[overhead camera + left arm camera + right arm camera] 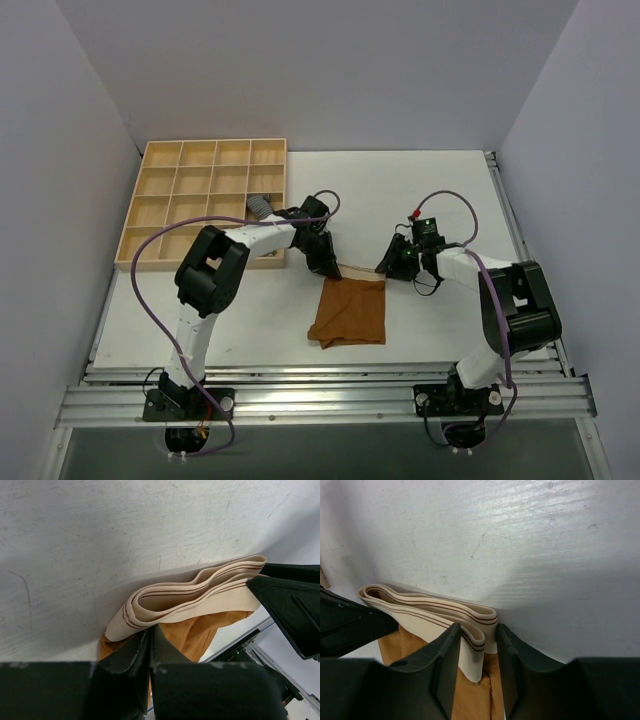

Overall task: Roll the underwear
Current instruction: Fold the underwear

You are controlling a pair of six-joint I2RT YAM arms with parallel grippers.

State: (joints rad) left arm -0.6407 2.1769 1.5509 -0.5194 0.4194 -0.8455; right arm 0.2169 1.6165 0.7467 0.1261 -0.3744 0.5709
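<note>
Underwear point(350, 312) lies on the table point(430, 190), centre-front: caramel-brown, roughly square. Its far edge runs between the two grippers, with the left gripper point(325, 262) at the far-left corner and the right gripper point(392, 262) at the far-right corner, both angled down onto it. Jaw gap not readable from up here. Wooden compartment tray point(200, 185) sits far-left, and the left arm point(215, 265) crosses its near-right corner. One grey rolled cloth point(261, 206) is in a right-column cell, just beyond the left gripper. Purple cables point(140, 290) loop off both arms.

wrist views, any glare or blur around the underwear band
Left wrist: the underwear band is sharp, the left claw dark and soft, a soft shadow beside the band. Right wrist: glare streaks the table; the right claw is slightly blurred.
</note>
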